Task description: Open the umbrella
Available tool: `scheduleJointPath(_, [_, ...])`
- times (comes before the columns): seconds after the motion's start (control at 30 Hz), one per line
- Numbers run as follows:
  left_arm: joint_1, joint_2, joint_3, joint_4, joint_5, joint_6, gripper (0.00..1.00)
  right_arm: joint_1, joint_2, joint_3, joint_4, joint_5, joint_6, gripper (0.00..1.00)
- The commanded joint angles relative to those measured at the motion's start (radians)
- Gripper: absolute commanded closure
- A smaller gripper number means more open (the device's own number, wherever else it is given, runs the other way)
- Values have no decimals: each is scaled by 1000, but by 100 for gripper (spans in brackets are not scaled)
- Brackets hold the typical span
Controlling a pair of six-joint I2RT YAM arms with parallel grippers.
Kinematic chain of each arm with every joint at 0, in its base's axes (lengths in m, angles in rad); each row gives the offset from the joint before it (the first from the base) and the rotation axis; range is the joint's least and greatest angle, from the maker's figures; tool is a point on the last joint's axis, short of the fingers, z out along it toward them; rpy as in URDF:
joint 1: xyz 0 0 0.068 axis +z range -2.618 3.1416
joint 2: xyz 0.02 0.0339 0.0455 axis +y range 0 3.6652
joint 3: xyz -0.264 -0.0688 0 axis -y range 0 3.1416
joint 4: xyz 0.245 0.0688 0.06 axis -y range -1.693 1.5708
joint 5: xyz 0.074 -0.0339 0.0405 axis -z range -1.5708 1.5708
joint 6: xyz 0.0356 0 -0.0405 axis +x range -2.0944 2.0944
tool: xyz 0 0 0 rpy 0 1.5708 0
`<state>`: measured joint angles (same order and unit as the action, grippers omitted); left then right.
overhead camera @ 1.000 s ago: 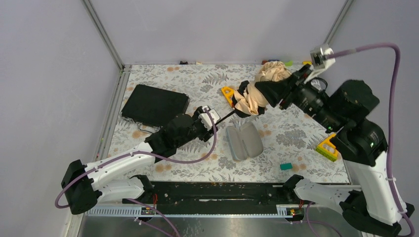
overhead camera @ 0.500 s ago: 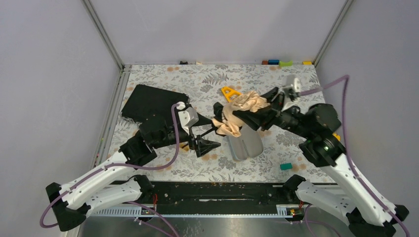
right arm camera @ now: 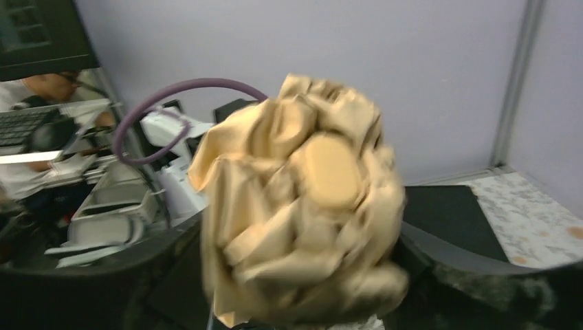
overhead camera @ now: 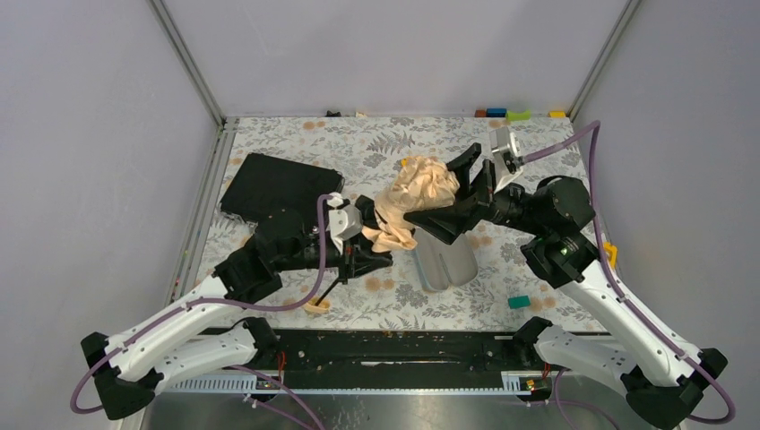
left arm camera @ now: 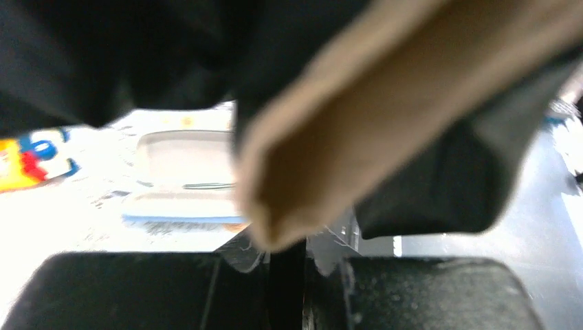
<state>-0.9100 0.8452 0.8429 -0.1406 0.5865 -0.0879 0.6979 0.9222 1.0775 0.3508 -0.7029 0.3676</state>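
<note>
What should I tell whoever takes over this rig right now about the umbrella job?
Left gripper: shut on the umbrella, on its thin shaft just below the canopy.
Right gripper: jaws spread around the bunched canopy; unclear whether it grips.
Umbrella: over the middle of the table, cream handle down near the front edge.
Done: umbrella picked up, both arms on it.
Left: canopy is crumpled, not open; spread it out.

Pale lilac walls (overhead camera: 90,134), floral tabletop (overhead camera: 296,143)
</note>
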Motion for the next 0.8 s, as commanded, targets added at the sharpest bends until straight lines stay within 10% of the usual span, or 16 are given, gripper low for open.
scheduleJointPath(0.0, [17, -105, -13, 76, -285, -37, 100, -5, -20, -49, 67, 183, 36, 15])
scheduleJointPath(0.13, [11, -158, -51, 82, -523, -36, 100, -6, -30, -128, 34, 406, 133, 3])
scheduleJointPath(0.43, [-21, -123, -56, 17, -927, -45, 100, 154, -27, -157, -55, 778, 187, 10])
scheduleJointPath(0.77, [-65, -62, -61, 9, -1004, -30, 100, 286, 214, -25, 51, 902, 229, 11])
